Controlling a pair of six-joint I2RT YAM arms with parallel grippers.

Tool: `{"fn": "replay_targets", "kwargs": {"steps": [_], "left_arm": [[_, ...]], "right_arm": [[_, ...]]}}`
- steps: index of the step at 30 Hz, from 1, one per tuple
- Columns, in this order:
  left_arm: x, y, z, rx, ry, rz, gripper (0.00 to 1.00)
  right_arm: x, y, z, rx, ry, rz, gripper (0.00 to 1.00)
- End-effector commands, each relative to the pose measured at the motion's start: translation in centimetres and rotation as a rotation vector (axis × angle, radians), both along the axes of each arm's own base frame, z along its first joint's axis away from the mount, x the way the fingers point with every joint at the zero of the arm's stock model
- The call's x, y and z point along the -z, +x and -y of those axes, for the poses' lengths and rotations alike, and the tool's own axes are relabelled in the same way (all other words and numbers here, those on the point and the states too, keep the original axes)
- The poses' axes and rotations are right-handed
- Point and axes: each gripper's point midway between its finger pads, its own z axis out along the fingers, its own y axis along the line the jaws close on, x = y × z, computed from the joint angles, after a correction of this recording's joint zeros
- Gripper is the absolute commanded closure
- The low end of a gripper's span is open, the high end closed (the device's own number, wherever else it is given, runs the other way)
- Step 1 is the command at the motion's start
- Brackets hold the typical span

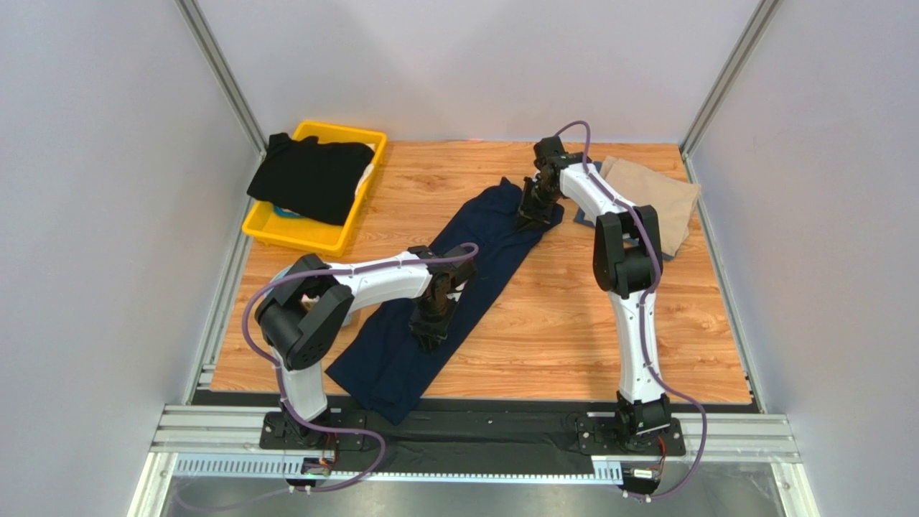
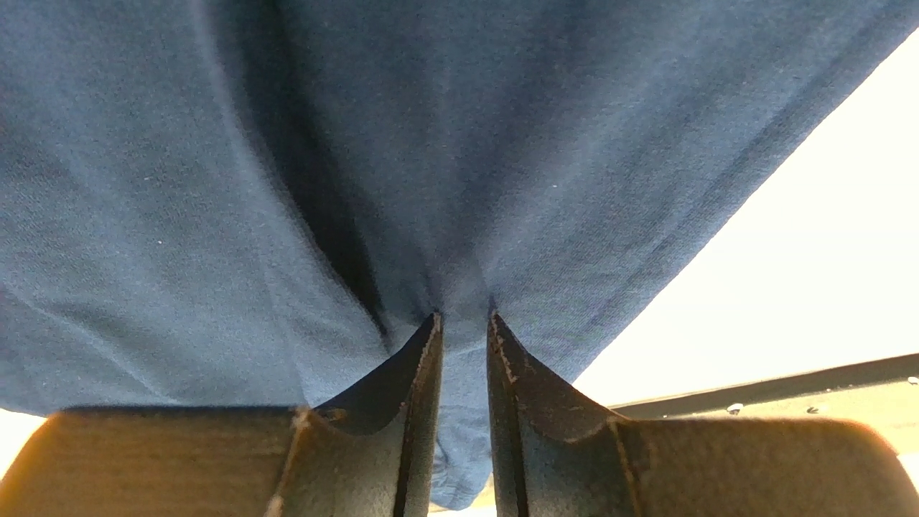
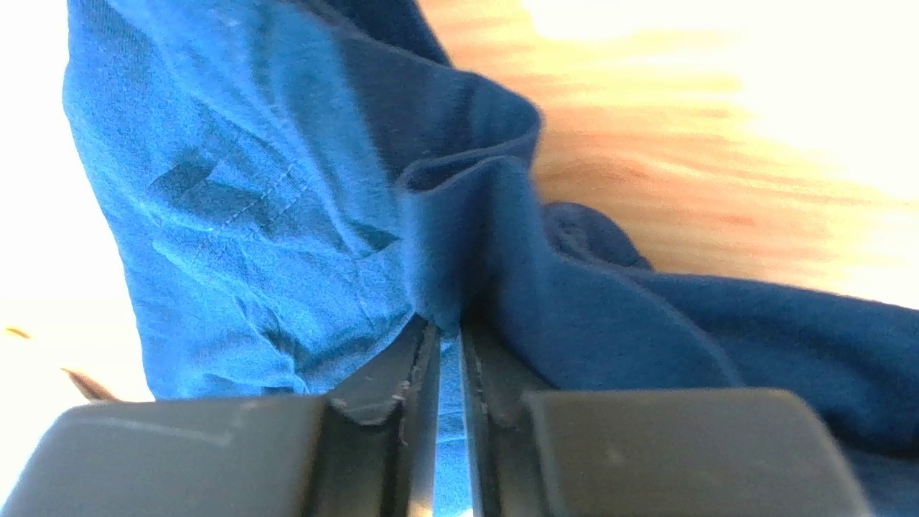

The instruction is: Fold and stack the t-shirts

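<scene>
Nearest us, we see the left hand (image 2: 464,320) pinching a tuck of the navy t-shirt (image 1: 480,253) in its near half, with bare desk (image 1: 583,323) open to its right. At the shirt's far end, the right hand (image 3: 442,323) nips a fold. Right of it, the arm half hides the tan t-shirt (image 1: 660,199). Far left, the black t-shirt (image 1: 313,178) covers most of the yellow bin (image 1: 283,229).

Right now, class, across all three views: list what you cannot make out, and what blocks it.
Top view: the yellow bin contents, covered by the black t-shirt.
Top view: part of the tan t-shirt, behind the right arm.
Left wrist: whatever lies under the navy t-shirt, which fills most of the frame.
Right wrist: the wooden table, blurred and overexposed.
</scene>
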Motion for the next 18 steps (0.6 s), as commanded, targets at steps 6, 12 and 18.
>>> {"fn": "replay_targets", "kwargs": {"steps": [6,12,18], "left_arm": [[-0.8,1.9,-1.6,-0.072,0.001,0.040,0.71],[-1.6,2.3,-1.4,-0.104,-0.029,0.048,0.72],[-1.1,2.0,-1.6,-0.120,-0.015,0.035,0.72]], "right_arm": [[4.1,1.0,-0.8,0.012,0.059,-0.056,1.00],[4.0,2.3,-1.1,0.029,0.159,-0.053,1.00],[3.3,3.6,-1.8,0.028,0.199,-0.022,1.00]]}}
